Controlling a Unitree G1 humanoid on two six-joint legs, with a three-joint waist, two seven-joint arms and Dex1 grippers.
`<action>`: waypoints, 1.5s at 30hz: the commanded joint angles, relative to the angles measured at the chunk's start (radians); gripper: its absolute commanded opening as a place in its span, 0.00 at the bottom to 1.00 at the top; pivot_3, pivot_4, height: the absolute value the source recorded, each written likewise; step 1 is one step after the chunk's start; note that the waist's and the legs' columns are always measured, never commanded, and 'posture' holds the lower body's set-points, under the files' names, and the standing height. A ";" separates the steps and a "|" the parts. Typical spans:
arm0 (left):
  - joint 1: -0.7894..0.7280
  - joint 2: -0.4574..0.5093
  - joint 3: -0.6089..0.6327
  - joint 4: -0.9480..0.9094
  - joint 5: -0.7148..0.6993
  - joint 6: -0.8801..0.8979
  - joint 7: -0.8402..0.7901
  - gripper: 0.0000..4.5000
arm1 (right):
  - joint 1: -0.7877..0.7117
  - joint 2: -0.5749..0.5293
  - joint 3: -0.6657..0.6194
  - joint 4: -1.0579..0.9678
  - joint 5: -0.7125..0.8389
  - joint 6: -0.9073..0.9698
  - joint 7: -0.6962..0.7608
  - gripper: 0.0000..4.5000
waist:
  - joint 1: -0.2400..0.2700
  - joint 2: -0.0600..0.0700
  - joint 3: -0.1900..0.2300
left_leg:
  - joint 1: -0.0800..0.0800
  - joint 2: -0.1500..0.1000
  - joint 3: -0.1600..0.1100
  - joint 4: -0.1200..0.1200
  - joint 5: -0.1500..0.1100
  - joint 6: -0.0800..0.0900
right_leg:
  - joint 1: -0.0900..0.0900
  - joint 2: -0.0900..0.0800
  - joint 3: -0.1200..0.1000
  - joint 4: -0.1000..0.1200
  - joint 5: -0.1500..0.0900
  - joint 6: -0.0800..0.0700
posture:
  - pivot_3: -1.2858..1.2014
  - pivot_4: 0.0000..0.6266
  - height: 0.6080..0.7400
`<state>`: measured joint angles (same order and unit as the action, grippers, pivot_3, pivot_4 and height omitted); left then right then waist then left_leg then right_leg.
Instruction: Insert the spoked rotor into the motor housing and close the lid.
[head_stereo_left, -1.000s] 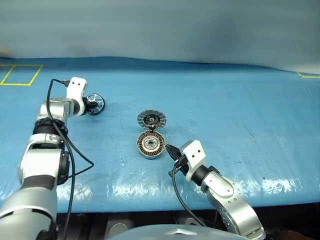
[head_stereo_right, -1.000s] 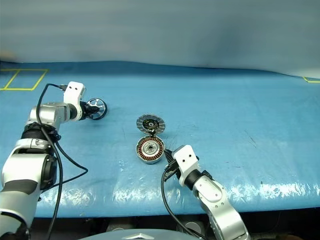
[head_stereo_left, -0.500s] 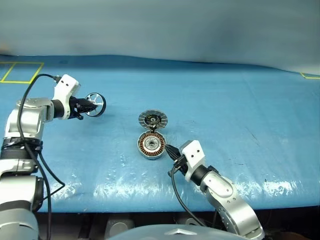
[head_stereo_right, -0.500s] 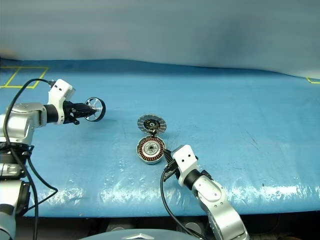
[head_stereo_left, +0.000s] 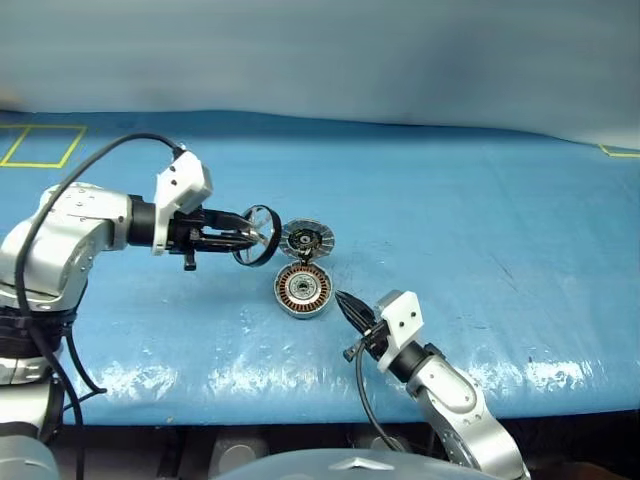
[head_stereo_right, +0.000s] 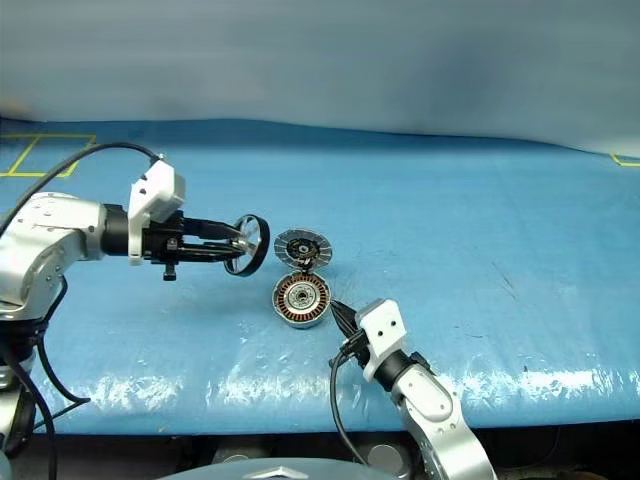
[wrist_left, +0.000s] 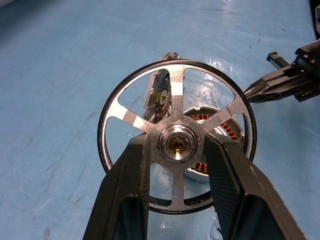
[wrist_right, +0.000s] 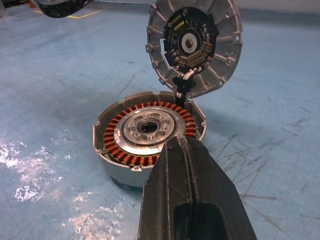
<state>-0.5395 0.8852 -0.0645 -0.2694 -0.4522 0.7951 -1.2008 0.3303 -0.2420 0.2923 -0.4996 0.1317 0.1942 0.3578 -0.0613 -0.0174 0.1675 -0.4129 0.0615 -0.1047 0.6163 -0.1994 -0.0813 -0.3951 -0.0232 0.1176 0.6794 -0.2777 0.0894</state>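
Note:
My left gripper (head_stereo_left: 250, 236) is shut on the centre hub of the spoked rotor (head_stereo_left: 259, 235), a black ring with silvery spokes (wrist_left: 177, 145), held off the table just left of the lid. The motor housing (head_stereo_left: 302, 289) lies open on the blue table, its coppery windings (wrist_right: 150, 131) showing around a silver centre. Its hinged lid (head_stereo_left: 306, 239) stands raised behind it, its inner face (wrist_right: 194, 45) turned toward the housing. My right gripper (head_stereo_left: 348, 305) is shut and empty, its tips close to the housing's near right rim.
The blue table (head_stereo_left: 480, 230) spreads wide on all sides of the housing. Yellow tape lines (head_stereo_left: 40, 148) mark its far left corner, and another yellow mark (head_stereo_left: 618, 151) sits at the far right. A black cable (head_stereo_left: 90, 170) loops over my left arm.
My left gripper has carried the spoked rotor from the far left of the table rightward to beside the lid, lifting and rolling it. My right gripper has stayed by the housing.

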 joint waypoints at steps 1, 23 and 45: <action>-0.049 -0.037 -0.078 -0.041 0.018 -0.002 0.026 0.29 | 0.028 -0.004 -0.029 0.024 -0.011 -0.069 -0.008 0.00 | 0.001 0.000 0.000 | 0.000 0.000 0.000 0.001 0.000 0.000 | 0.000 0.000 0.000 0.000 0.000 0.000 | 0.52 0.24 1.00; -0.163 -0.173 -0.385 0.112 0.250 -0.128 0.041 0.29 | 0.068 0.005 -0.033 0.086 -0.044 -0.181 -0.024 0.00 | 0.002 0.000 0.000 | -0.001 0.000 0.000 0.003 0.000 0.000 | 0.001 0.000 0.001 0.000 0.000 0.000 | 0.52 0.24 1.00; -0.208 -0.164 -0.455 0.172 0.357 -0.194 -0.098 0.29 | 0.022 -0.036 -0.021 0.147 -0.042 -0.143 0.056 0.00 | 0.001 0.000 0.000 | -0.001 0.000 0.000 0.003 0.000 0.000 | 0.001 0.000 0.001 0.000 0.000 0.000 | 0.52 0.24 1.00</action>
<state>-0.7284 0.7101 -0.5215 -0.0870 -0.1052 0.6165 -1.2774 0.3481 -0.2818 0.2698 -0.3362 0.0857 0.0546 0.4148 -0.0603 -0.0174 0.1679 -0.4135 0.0610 -0.1043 0.6198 -0.1996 -0.0809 -0.3939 -0.0229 0.1187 0.6796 -0.2774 0.0896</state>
